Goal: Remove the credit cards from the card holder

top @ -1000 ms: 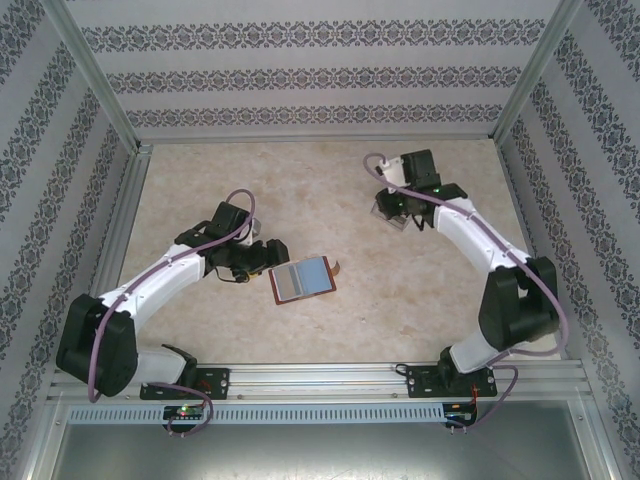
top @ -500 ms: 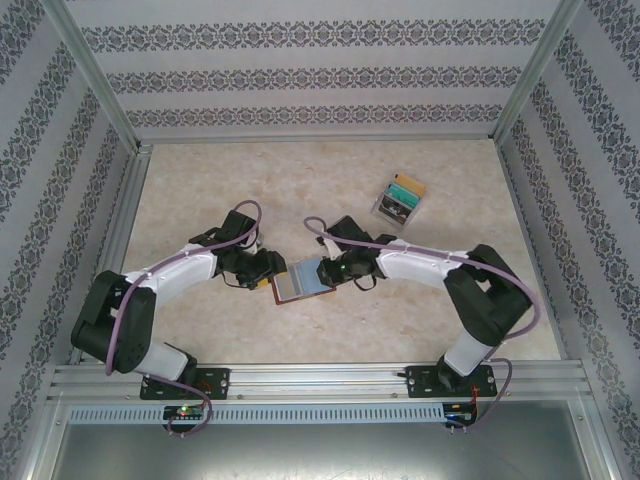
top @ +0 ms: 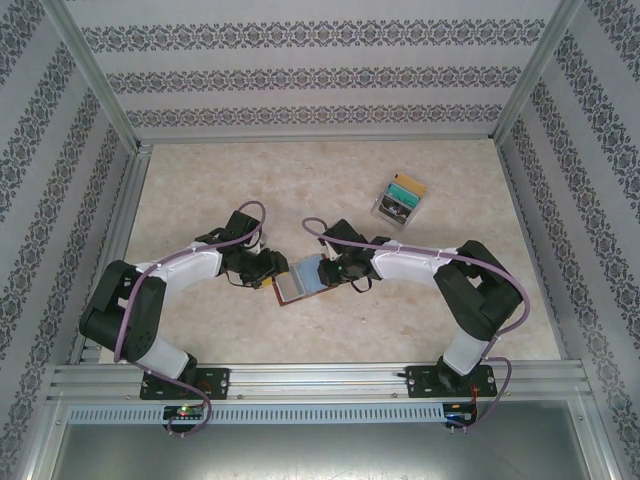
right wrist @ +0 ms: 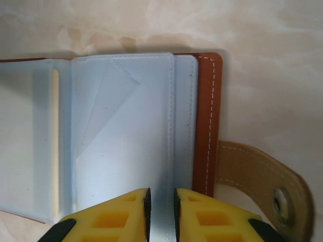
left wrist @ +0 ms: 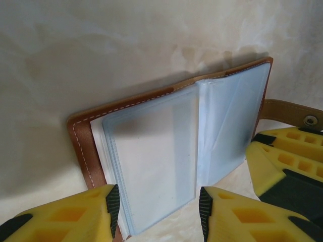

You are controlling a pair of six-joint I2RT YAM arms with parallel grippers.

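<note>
Where the holder (top: pixel 300 282) lay open on the table (top: pixel 340 330), near the middle and toward the arm bases, both claws stood at it from opposite sides. The left claw (left wrist: pixel 157 214) was about half open, its pads (left wrist: pixel 113 204) astride the stack of pale blue pockets. One pad lay over the brown cover edge, the other just beside the stack's inner edge. Whether the pads pressed the stack could not be told. The right claw (right wrist: pixel 160 206) was nearly closed, leaving a narrow slit over the outermost pocket. A pocket sheet showed in the slit, but a grasp could not be confirmed. The snap tab (right wrist: pixel 257 176) curled up off the table just beside this claw. A tan strip (right wrist: pixel 55 136) showed inside one pocket; whether it was a card could not be told. Farther back on the right, well apart, stood a clear box (top: pixel 400 198) of coloured cards.
</note>
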